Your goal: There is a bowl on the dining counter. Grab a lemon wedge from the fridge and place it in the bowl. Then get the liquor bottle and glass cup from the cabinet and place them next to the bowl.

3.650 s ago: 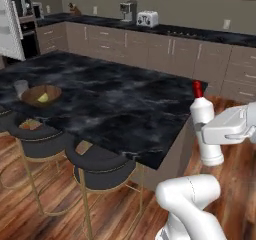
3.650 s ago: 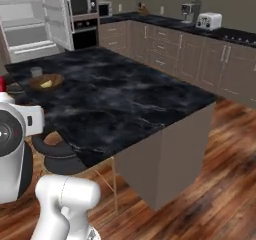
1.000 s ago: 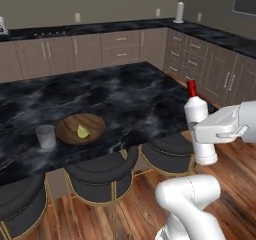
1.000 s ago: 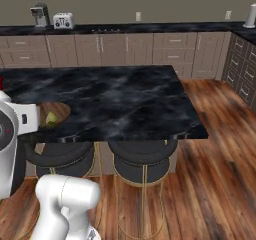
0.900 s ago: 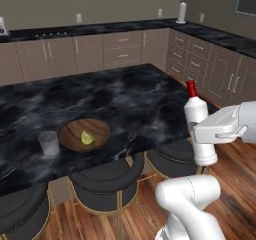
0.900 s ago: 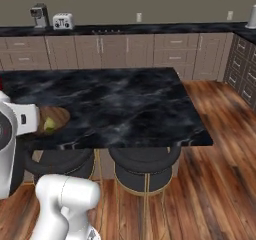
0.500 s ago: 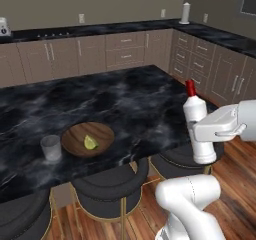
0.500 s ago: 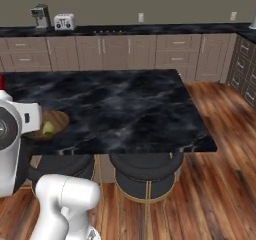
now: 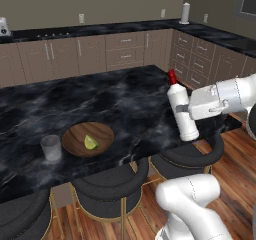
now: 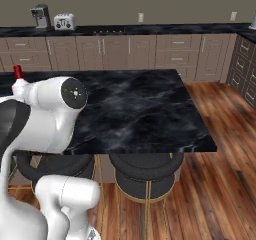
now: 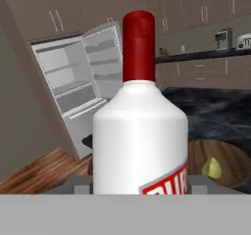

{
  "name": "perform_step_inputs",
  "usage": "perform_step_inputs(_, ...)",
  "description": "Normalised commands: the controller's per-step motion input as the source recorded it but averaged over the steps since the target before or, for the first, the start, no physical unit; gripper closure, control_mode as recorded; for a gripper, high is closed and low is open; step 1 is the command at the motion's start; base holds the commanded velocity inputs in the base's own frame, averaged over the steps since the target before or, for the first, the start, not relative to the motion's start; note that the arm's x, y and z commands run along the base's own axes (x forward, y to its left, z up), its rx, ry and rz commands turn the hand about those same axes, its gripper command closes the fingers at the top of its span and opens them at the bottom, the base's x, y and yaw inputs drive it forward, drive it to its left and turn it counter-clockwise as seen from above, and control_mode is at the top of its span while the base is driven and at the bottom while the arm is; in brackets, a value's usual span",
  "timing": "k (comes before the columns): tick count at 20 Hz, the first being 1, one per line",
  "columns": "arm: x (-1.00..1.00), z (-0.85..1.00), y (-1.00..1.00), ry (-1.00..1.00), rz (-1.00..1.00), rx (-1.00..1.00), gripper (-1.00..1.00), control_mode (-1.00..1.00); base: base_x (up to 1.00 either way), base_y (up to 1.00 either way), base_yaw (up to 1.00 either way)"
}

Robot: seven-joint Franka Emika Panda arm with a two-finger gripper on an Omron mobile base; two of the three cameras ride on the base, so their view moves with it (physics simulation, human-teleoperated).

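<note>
Three task items are set out here, described from largest to smallest. The dining tabletop (image 9: 125,99), a long black marble slab with white veins, spans the left base view, with round dark stools (image 9: 107,186) tucked under its near edge. On it, toward the near left, rests the wide wooden bowl (image 9: 75,143); the lemon wedge (image 9: 90,142) already lies inside it, and the glass cup (image 9: 50,148) stands upright just beside the bowl at its 9 o'clock. The liquor bottle (image 9: 182,111), white with a red cap, is carried tilted above the tabletop's near right edge, its cap leaning to the left. The gripper (image 9: 189,110) has its jaws closed on the bottle's body from the 3 o'clock side, at a moderate spread set by the bottle's width. In the hand view the bottle (image 11: 140,131) stands close before the camera, with the bowl (image 11: 230,168) and wedge (image 11: 212,167) low at about 4 o'clock, and the fridge (image 11: 78,82) stands open in the background.

The relation that governs the coming move: in the left base view the bowl lies at roughly 8 o'clock from the held bottle, well apart from it. Judged from this layout, the bottle should travel that way and be lowered upright onto bare tabletop beside the bowl, most likely on the side away from the cup.
</note>
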Motion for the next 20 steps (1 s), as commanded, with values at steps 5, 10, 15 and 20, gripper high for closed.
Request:
perform_step_inputs(5,1.00,-0.42,0.00,-0.01,0.39,0.08,1.00,-1.00,0.00,0.00,0.00)
perform_step_inputs(10,0.93,-0.51,0.00,-0.09,0.23,0.12,1.00,-1.00,0.00,0.00,0.00)
perform_step_inputs(15,0.54,-0.55,0.23,-0.04,0.02,0.11,1.00,-1.00,0.00,0.00,0.00)
perform_step_inputs(20,0.18,-0.51,0.41,-0.06,-0.05,0.05,1.00,-1.00,0.00,0.00,0.00)
